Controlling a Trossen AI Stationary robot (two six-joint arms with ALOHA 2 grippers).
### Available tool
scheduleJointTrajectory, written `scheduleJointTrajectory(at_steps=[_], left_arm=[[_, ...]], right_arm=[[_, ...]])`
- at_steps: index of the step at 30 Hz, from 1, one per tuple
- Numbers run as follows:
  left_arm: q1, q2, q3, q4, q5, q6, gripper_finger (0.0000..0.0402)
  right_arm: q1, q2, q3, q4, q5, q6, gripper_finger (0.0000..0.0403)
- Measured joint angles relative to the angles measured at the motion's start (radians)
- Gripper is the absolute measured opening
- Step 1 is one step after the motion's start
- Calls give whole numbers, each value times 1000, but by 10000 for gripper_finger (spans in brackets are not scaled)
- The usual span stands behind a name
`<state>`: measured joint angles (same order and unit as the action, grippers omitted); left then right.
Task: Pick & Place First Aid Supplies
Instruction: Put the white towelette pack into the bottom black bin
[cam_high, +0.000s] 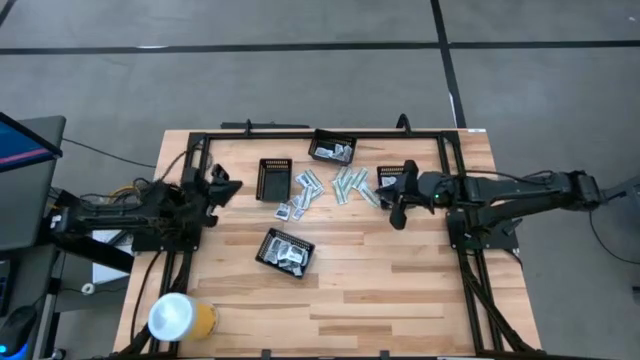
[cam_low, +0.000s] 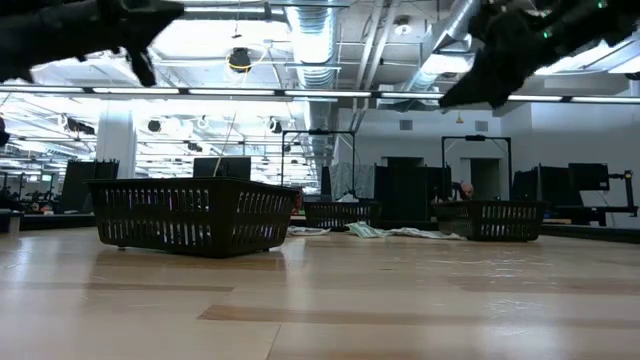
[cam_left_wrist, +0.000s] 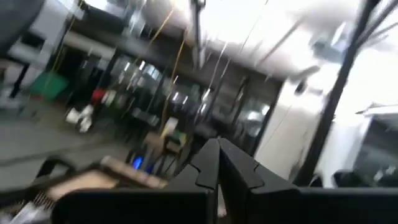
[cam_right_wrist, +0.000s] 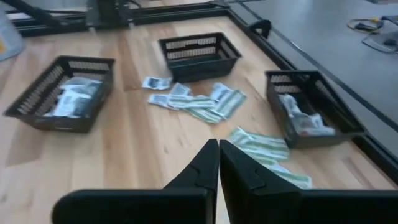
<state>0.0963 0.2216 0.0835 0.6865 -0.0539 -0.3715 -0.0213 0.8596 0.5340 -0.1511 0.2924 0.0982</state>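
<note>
High view only: white-capped yellow cup beside table's edge.

Wooden table, light planks, black frame along its edges. On it: four black mesh trays, spread across the far half. Loose packets and pale green strips lie on the bare wood between them. Yellow-white cup near one front corner.
</note>
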Motion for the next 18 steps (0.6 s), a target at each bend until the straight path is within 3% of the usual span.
scheduleJointTrajectory(at_steps=[11,18], left_arm=[[56,579,367,-282,5,208,8],[166,720,527,-551,259,179,16]], right_arm=[[-41,-37,-70,28,-4,7,8],[-41,-37,-70,24,-6,-3,8]])
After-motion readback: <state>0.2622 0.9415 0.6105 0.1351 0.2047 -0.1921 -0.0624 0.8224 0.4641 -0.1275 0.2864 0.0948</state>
